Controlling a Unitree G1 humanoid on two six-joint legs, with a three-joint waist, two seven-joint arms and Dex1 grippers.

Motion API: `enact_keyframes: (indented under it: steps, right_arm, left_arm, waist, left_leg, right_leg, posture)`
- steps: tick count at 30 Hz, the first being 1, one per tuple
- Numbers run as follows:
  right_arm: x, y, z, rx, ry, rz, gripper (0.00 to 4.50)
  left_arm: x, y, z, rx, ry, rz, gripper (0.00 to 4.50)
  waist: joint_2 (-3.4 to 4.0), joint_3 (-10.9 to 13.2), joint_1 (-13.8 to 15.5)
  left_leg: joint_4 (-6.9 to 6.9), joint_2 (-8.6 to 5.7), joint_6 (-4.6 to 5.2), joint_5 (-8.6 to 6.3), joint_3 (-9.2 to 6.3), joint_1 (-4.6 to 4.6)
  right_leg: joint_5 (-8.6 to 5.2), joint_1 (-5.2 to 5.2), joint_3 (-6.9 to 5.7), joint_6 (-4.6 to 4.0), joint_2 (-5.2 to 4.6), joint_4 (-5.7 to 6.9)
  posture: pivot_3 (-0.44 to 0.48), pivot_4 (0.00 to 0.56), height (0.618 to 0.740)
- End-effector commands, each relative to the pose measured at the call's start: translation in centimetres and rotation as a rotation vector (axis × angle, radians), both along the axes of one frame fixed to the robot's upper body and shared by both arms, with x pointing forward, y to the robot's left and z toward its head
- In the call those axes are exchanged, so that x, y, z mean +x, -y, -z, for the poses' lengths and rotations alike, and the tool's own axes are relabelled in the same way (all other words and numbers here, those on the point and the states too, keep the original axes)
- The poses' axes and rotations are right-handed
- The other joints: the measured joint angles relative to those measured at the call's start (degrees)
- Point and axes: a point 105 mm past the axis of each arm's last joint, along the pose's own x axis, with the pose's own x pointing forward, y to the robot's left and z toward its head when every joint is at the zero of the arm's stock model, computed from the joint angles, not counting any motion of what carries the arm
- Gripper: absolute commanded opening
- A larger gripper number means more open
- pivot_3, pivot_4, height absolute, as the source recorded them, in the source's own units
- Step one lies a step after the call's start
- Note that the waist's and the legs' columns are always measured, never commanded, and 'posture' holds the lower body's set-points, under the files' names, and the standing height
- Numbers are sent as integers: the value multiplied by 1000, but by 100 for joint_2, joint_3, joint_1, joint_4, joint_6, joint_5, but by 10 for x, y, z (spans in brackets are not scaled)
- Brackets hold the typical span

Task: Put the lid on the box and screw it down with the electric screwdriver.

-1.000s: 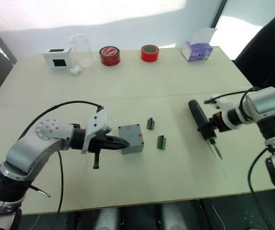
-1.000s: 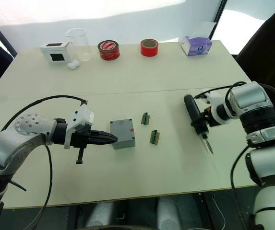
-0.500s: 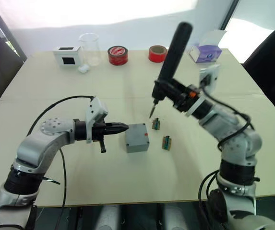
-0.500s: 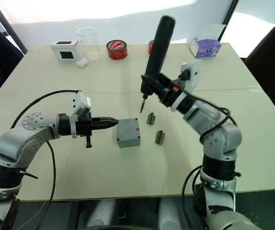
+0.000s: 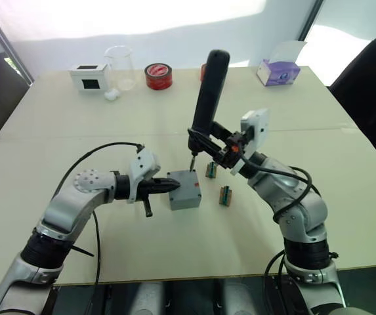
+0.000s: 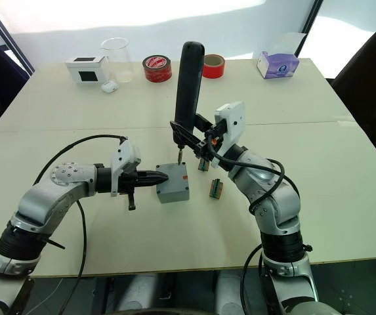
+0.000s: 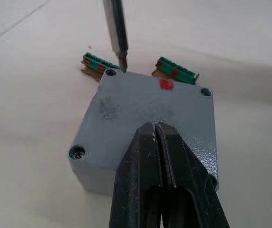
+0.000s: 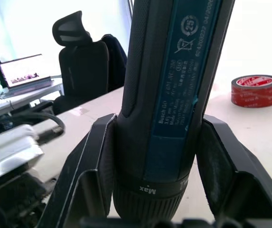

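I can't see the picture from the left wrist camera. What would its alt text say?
A thin metal screwdriver bit hangs just above a corner screw hole of the small square grey metal box. The left tool, two shut black fingers, presses on the box's top; two green connector blocks lie behind it.

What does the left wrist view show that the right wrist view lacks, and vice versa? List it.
Left wrist view: the shut left end effector at the box, its corner screw holes, two green connectors. Right wrist view: the clamped right end effector, a red tape roll, an office chair. Both: the electric screwdriver, its bit at a corner hole in one, its barrel in the other, and the table.
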Motion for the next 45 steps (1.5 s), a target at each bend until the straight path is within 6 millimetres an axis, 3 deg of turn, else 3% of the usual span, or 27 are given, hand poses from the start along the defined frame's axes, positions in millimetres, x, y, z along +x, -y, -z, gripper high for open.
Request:
enact_keyframes:
  steps: [1, 15, 22, 29, 35, 45]
  right_arm:
    - [-4, -2, -14, 15, 97, 1, 1851]
    - [2, 3, 5, -60, 119, 57, 1851]
    - [-2, -1, 29, -137, 72, 21, 1851]
    - [3, -3, 66, -246, -39, 42, 1851]
    - [3, -4, 85, -287, -103, 43, 1851]
    - [5, 1, 94, -285, -143, 56, 1851]
  left_arm:
    - [1, -1, 9, 25, -17, -7, 0]
    - [0, -1, 10, 15, -34, 4, 0]
    - [-2, 0, 15, 26, -44, 8, 0]
    - [-3, 0, 23, 40, -62, 2, 0]
    - [-2, -1, 24, 42, -67, -3, 0]
    - [-4, 1, 25, 46, -62, 1, 0]
  waist:
    - [0, 0, 0]
    - [1, -1, -4]
    - [0, -2, 0]
    - [1, -25, -13]
    - [-1, -106, 3]
    - [3, -166, 7]
  left_leg:
    - [0, 0, 0, 0, -1, 0]
    - [0, 1, 1, 0, 0, 6]
    - [-8, 2, 6, -4, 2, 28]
    - [-50, 16, 53, -35, 8, 171]
    - [-53, 21, 54, -37, 6, 175]
    - [-55, 25, 56, -42, 3, 186]
  right_leg:
    - [0, 0, 0, 0, 0, 0]
    - [0, 5, 1, 0, 0, 0]
    - [0, 25, 1, 0, 0, -2]
    - [-10, 163, -6, -10, 2, -71]
    - [-12, 170, -8, -15, 2, -77]
    - [-18, 182, -8, -25, 2, -79]
  posture:
    - [0, 150, 740]
    - [0, 150, 740]
    - [0, 150, 740]
    - [0, 150, 740]
    - [0, 150, 740]
    - [0, 150, 740]
